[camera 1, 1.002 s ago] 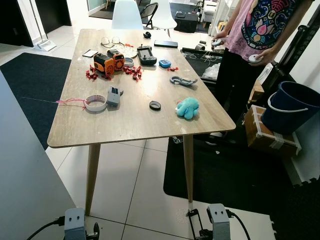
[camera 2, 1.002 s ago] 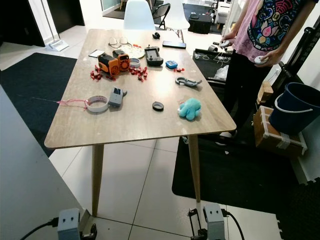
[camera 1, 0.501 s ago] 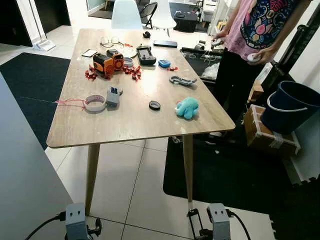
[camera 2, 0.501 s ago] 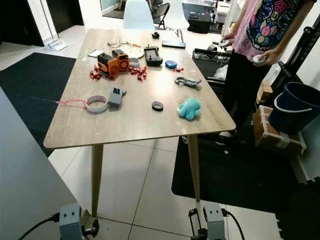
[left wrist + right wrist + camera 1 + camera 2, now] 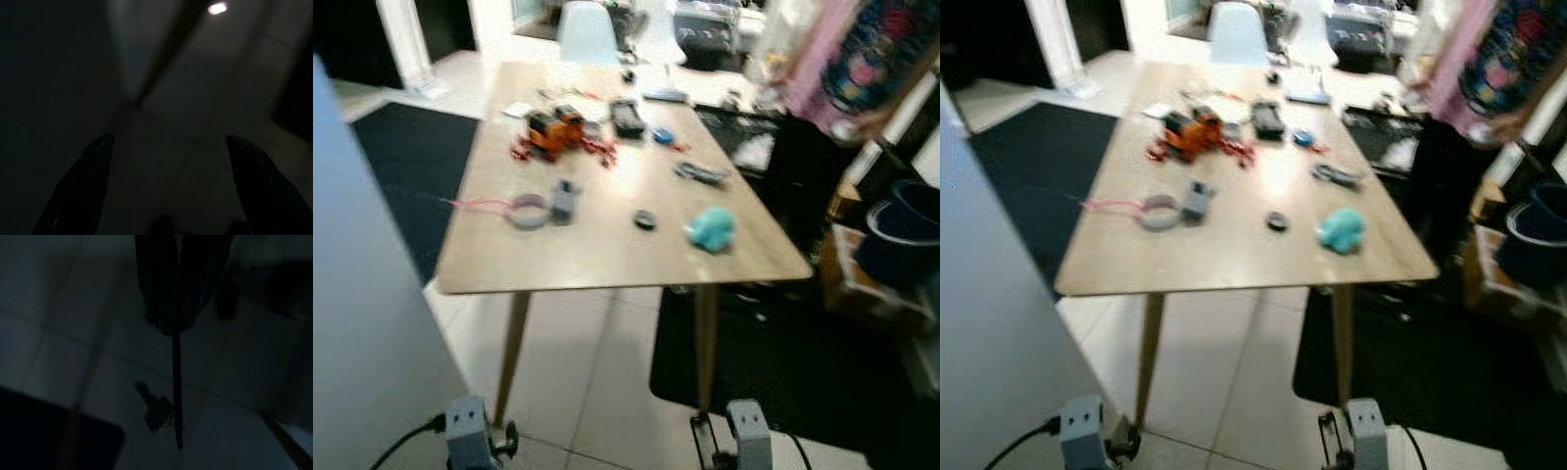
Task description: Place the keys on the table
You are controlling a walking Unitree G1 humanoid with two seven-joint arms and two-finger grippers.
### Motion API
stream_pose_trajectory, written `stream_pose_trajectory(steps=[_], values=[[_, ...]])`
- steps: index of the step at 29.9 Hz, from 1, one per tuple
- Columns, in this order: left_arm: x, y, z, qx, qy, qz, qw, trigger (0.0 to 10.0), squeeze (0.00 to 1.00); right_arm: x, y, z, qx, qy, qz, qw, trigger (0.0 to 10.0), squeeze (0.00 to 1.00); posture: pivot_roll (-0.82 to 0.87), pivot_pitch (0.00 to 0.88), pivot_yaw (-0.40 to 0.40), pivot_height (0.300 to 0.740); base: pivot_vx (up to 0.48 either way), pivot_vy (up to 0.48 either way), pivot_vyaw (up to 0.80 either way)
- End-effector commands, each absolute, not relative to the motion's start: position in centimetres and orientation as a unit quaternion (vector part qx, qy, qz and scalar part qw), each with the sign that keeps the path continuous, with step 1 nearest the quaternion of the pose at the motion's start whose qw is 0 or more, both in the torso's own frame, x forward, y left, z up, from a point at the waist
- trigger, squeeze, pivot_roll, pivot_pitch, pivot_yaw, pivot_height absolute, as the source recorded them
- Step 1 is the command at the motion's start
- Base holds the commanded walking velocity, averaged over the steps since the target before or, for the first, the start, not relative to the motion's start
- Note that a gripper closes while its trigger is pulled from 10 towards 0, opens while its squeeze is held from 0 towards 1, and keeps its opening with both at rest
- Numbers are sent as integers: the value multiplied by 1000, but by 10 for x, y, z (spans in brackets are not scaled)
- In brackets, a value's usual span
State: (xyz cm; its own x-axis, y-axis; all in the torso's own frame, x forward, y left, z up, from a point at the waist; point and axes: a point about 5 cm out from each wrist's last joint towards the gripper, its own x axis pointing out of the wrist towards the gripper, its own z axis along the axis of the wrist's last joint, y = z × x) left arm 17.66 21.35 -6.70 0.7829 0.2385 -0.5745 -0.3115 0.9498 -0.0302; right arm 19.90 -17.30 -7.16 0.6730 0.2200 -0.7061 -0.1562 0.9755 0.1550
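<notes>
Facing: table point(image 5: 607, 250) ahead of you, views blurred, both arms low near the floor.
R gripper point(image 5: 171, 318): pinched shut; keys point(image 5: 157, 412) dangle below on a thin strand, prob. for carrying. V. dark.
L gripper point(image 5: 167, 138): fingers spread, idle.

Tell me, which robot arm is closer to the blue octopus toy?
Right. The right arm hangs low, almost straight below the blue octopus toy; the left arm hangs far off on the other side.

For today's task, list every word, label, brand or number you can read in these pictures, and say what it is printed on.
None can be read.
Person's patterned shirt: print blurred, no letters legible.
Small items on the table: any labels too small and blurred.
Both wrist views: too dark, no text.
</notes>
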Motion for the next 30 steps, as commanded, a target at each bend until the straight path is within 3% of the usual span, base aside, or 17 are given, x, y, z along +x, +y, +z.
stream_pose_trajectory(steps=[1, 5, 30], values=[[181, 208, -66, -70, 292, 142, 943, 10000, 0, 192, -181, -75, 37, 403, 93, 910, 10000, 0, 34, 78, -53, 740, 277, 0, 0], [181, 207, -66, -70, 290, 143, 944, 10000, 0, 191, -182, -75, 36, 404, 94, 909, 10000, 0, 33, 79, -54, 740, 264, 0, 0], [180, 210, -61, -69, 272, 148, 948, 10000, 0, 191, -180, -75, 33, 405, 99, 909, 10000, 0, 37, 68, -55, 740, 0, 0, 0]])
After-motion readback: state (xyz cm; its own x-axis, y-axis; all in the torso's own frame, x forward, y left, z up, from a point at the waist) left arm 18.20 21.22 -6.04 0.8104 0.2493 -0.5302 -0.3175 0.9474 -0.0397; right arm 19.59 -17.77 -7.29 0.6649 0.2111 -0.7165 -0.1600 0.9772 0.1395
